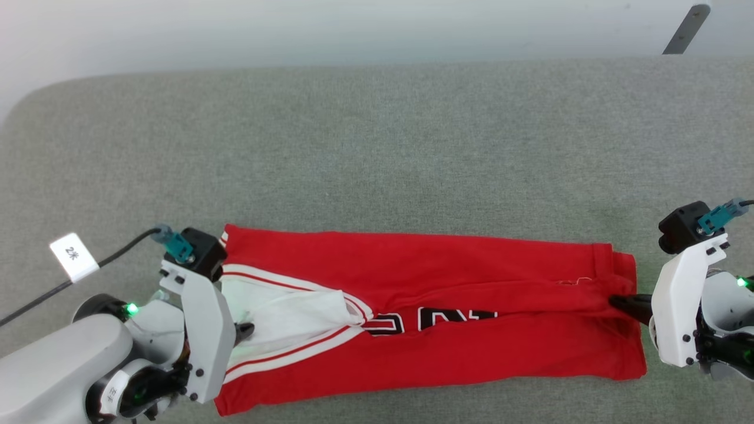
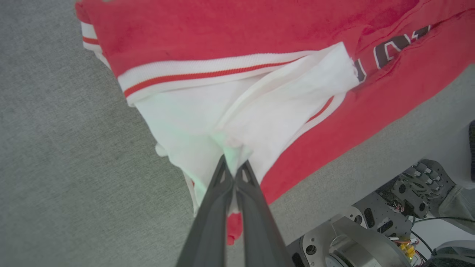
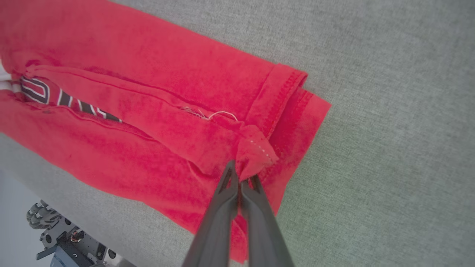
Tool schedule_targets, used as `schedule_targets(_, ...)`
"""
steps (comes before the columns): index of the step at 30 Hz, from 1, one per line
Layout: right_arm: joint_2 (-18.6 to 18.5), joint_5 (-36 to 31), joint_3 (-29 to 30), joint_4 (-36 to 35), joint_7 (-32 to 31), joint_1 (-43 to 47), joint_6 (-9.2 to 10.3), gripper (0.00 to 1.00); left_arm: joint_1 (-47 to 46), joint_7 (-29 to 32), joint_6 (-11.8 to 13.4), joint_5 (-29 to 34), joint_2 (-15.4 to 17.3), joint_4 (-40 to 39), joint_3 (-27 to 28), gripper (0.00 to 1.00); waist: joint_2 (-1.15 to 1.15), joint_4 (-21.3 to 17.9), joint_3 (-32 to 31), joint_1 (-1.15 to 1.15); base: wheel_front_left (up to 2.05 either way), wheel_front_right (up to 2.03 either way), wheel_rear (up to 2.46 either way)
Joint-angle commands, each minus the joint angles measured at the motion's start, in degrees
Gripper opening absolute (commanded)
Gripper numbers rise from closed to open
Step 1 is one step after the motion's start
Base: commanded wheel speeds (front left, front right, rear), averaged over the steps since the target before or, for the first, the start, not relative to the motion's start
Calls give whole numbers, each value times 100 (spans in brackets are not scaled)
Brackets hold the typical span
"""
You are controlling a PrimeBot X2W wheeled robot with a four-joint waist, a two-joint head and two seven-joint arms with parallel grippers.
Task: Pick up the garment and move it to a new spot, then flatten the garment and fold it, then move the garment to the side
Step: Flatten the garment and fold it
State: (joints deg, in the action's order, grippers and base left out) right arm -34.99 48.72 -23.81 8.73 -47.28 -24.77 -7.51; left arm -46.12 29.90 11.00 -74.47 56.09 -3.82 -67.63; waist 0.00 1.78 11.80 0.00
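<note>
- Garment [image 1: 447,330] lies on the grey bench [image 1: 377,147] as a long, narrow strip running left to right, close to the robot's edge of it.
- Both long sides look turned in toward the middle. A slit between them shows part of the dark lettering [image 1: 430,321], and a white sleeve end [image 1: 288,318] lies on top at the left end.
- As I judge it, the pick-up, the move and the flattening are done and the lengthwise fold is in hand. The fold across its length and the shift to the side are left.
- Left pincer [image 1: 244,331] is at the strip's left end. In the left wrist view its fingers [image 2: 222,185] are pressed together with white sleeve cloth bunched at their tips, so it has hold of the garment there.
- Right pincer [image 1: 618,303] is at the opposite end, on the hem. In the right wrist view it [image 3: 241,174] is closed tight on a small red pinch of the folded hem corner, which stands up a little off the cloth beneath.
- The strip is stretched between the two grips and lies mostly flat on the bench.
</note>
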Motion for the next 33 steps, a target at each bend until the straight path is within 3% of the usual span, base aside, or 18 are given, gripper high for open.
schedule_targets(1,42,-48,40,19,-9,88,4,18,64,-40,-34,-11,-24,32,12,38,0,-5,-47,0,0,0,0)
schedule_targets(2,68,-64,65,37,-3,90,4,24,70,-65,-46,-15,-33,71,22,50,0,-6,-81,0,0,0,0)
schedule_targets(3,102,-85,96,59,-4,99,4,40,73,-96,-61,-18,-36,96,30,71,0,-7,-120,0,0,0,0)
schedule_targets(4,132,-125,129,73,7,105,4,75,75,-124,-74,1,-25,126,36,89,0,-7,-159,0,0,0,0)
schedule_targets(5,160,-162,168,108,21,110,4,99,83,-144,-91,15,-15,144,35,100,0,-7,-200,0,0,0,0)
schedule_targets(16,541,-355,508,55,140,392,4,100,511,-1056,-74,29,103,85,215,100,0,-16,-882,0,0,0,0)
schedule_targets(21,722,-453,813,-1,496,712,4,100,888,-2019,24,227,75,50,332,100,0,-2,-1198,0,0,0,0)
schedule_targets(33,960,-953,1715,421,949,1283,4,100,1964,-4318,571,479,0,198,791,100,0,170,-1580,0,0,0,0)
